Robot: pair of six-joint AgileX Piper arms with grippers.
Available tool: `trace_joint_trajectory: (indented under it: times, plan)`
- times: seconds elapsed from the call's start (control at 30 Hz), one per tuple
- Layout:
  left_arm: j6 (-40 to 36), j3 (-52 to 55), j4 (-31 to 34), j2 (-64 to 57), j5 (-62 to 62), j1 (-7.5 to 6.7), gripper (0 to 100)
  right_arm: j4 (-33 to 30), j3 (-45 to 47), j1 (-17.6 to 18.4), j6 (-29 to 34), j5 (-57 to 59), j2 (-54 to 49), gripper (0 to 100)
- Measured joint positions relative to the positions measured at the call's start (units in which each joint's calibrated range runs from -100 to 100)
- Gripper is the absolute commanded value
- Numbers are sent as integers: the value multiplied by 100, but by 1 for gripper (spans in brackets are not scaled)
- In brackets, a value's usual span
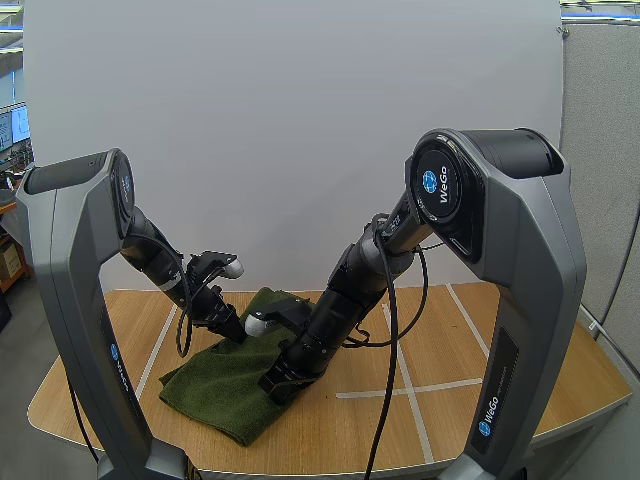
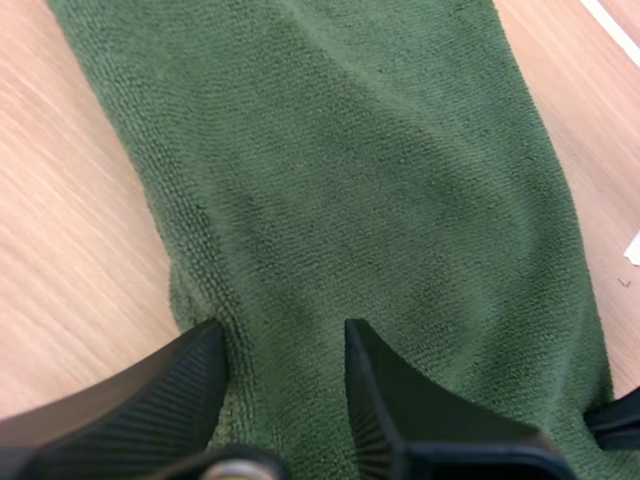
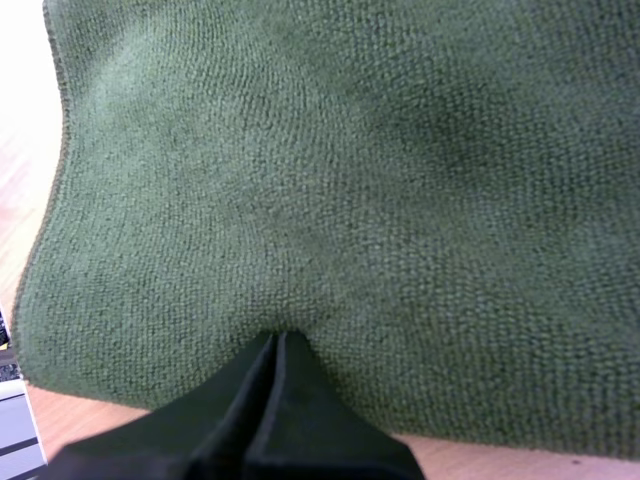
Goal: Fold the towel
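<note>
The towel (image 1: 225, 385) lies flat on the table (image 1: 480, 350), left of centre, and both arms are down on it, so neither has any reach to make up. In the left wrist view it shows as a long band (image 2: 380, 200) with bare wood down both flanks. Its long axis runs straight away from the left gripper (image 2: 285, 335), and that gripper is over the left side edge. The left gripper's fingers (image 2: 180, 380) are spread apart, one at the cloth's side edge and the other on the cloth, with cloth near that edge between them and nothing pinched. In the high view this gripper (image 1: 238, 333) sits at the towel's left side edge, while the right gripper (image 1: 280, 385) is planted nearer the front, on the towel's right side. From its own wrist the right gripper (image 3: 277, 338) is clenched to a single wedge just inside the near hem. The pile (image 3: 350, 180) puckers at its tip, so I judge it has a nip of cloth rather than merely resting there. The coming fold seems to turn on a line across that long axis. The end would be carried away from the grippers along the band, and for that the left one has yet to close on the cloth.
</note>
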Motion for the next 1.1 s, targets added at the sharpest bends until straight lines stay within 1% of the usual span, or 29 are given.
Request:
trace_joint_trajectory:
  times: [0.23, 0.4, 0.7, 0.77, 0.97, 1.0, 1.1]
  plan:
    - [0, 0, 0, -56, 67, 0, 61, 0, 0, 0, 0, 0, 0, 0]
    - [13, 0, 14, -307, 74, 0, 61, 0, 0, 0, 0, 0, 0, 0]
    - [16, 0, 26, -79, 74, 0, 61, -11, 0, 0, 0, 116, 0, 0]
    - [69, 0, 48, -59, -423, 0, 61, -24, 0, 0, 0, 116, 0, 0]
    - [102, 0, 48, -59, -869, 0, 61, -35, 0, 0, 0, 133, 0, 0]
    - [123, 0, 48, -59, -1099, 0, 61, -35, 0, 0, 0, 133, 0, 0]
    - [129, 0, 48, -59, -1165, 0, 61, -35, 0, 0, 0, 133, 0, 0]
